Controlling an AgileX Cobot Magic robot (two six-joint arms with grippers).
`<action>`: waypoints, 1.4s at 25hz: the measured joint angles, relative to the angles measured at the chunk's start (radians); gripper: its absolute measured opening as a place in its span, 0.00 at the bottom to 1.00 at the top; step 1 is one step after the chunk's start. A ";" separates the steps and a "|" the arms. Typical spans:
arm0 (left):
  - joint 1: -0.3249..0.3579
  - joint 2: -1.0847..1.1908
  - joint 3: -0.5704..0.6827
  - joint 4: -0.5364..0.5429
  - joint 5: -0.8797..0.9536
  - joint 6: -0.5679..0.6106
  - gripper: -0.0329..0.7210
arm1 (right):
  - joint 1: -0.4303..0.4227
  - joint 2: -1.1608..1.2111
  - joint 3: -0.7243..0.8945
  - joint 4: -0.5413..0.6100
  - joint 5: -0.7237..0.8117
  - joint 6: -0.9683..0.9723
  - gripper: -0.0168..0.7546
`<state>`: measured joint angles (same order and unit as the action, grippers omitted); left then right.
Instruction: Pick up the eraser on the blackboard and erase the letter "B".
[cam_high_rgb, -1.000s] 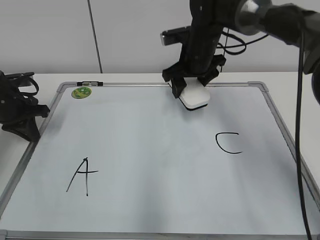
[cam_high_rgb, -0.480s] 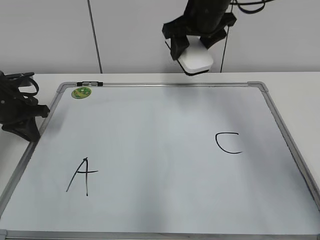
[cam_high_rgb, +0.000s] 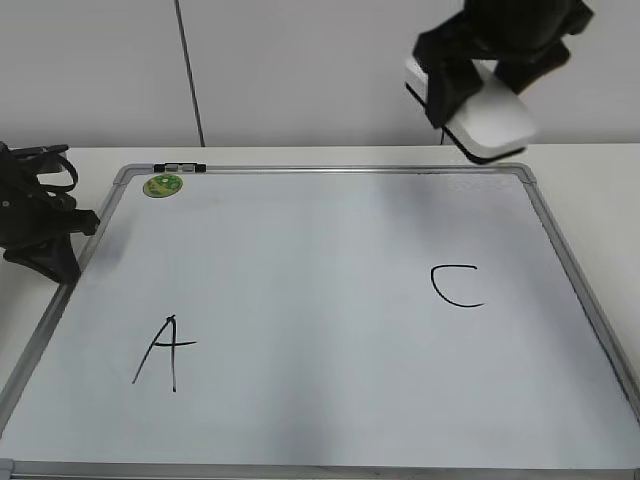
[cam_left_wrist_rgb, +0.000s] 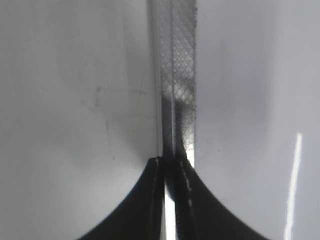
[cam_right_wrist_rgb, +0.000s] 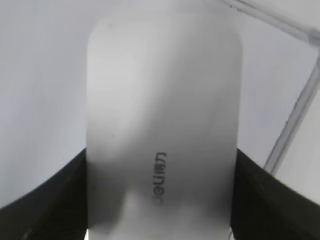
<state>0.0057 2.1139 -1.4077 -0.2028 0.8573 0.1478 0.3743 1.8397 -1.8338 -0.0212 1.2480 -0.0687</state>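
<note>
Eraser clamped between both jaws of right gripper, held in the air above blackboard far right corner, clear of surface | left gripper jaws pressed together, empty, parked at board's left frame | board shows "A" and "C"; green magnet far left corner.

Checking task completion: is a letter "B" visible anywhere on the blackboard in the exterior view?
No: the blackboard shows only the "A" and the "C", with bare white surface between them.
</note>
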 joint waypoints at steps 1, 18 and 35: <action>0.000 0.000 0.000 0.000 0.000 0.000 0.06 | -0.012 -0.035 0.045 0.000 0.000 0.000 0.74; 0.000 0.000 0.000 -0.005 -0.002 0.000 0.06 | -0.310 -0.303 0.679 0.064 -0.255 0.000 0.74; 0.000 0.000 0.000 -0.005 0.000 0.000 0.06 | -0.343 -0.029 0.685 0.089 -0.517 0.000 0.74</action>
<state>0.0057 2.1139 -1.4077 -0.2078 0.8574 0.1478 0.0312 1.8110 -1.1487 0.0682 0.7311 -0.0687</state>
